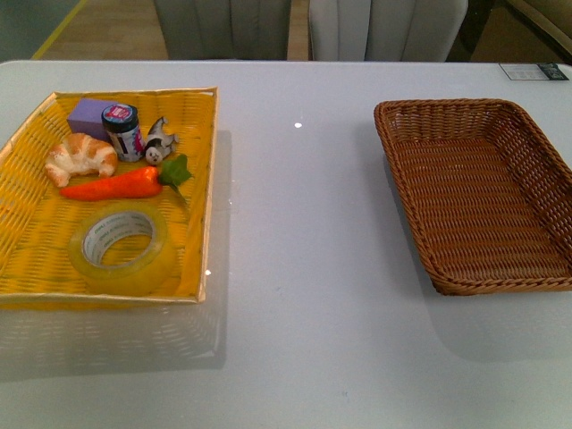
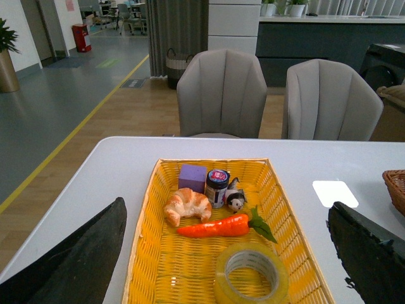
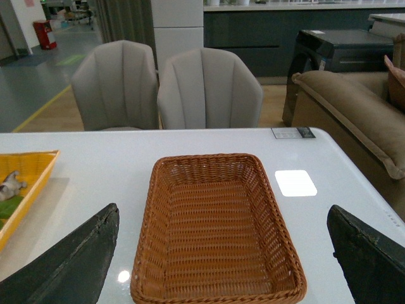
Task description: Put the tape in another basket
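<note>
One wide translucent yellow tape, lying flat

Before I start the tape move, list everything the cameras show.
tape: one, translucent yellow, tray's near end
yellow tray: one, yellow, table's left
croissant: one, tan, in tray
carrot: one, orange, in tray
block: one, purple, tray's far end
jar: one, dark-lidded, beside block
toy figure: one, black-and-white, beside jar
brown basket: one, brown, table's right, empty
table: one, white
chairs: two, grey, behind table
left gripper: one, black, open, facing tray
right gripper: one, black, open, facing basket
</note>
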### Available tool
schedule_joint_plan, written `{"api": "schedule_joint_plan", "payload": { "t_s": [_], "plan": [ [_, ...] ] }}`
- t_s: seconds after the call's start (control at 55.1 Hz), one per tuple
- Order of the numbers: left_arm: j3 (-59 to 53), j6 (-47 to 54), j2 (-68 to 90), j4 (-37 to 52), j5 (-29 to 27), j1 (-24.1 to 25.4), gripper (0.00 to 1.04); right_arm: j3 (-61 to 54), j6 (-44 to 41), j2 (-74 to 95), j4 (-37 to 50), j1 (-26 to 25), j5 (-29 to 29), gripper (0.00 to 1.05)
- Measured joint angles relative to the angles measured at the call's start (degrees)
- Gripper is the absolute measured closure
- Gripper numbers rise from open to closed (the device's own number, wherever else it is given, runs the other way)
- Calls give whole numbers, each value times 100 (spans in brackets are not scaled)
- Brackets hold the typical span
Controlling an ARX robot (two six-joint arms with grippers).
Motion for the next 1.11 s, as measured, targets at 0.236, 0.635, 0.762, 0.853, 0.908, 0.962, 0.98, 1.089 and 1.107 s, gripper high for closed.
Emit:
{"api": "schedule_joint_plan", "payload": {
  "t_s": [0.236, 0.635, 0.762, 0.853, 0.908, 0.962, 0.98, 1.089, 1.107],
  "plan": [
    [332, -656, 476, -833, 1237, 450, 9, 0, 0, 0, 0, 0, 0, 9],
    [1657, -1565, 6474, 3362, 2398, 1139, 9, 0, 0, 0, 0, 0, 0, 9],
    [2282, -1088, 8402, 4057, 2286, 1021, 9, 0, 0, -2, 0, 0, 0, 9],
    [2699, -715, 9586, 4107, 2205, 925, 9, 0, 0, 0, 0, 0, 0, 9],
    [2905, -525, 10104, 4107, 2140, 901, 9, 0, 0, 0, 0, 0, 0, 9],
    [3117, -378, 10537, 4103, 2074, 883, 9, 0, 0, -2, 0, 0, 0, 9],
    [3158, -356, 10614, 4103, 2072, 881, 9, 0, 0, 0, 0, 0, 0, 9],
    [3569, -190, 11272, 4033, 1947, 866, 9, 0, 0, 0, 0, 0, 0, 9],
    [3641, -164, 11381, 4013, 1932, 861, 9, 0, 0, 0, 0, 0, 0, 9]
  ]
}}
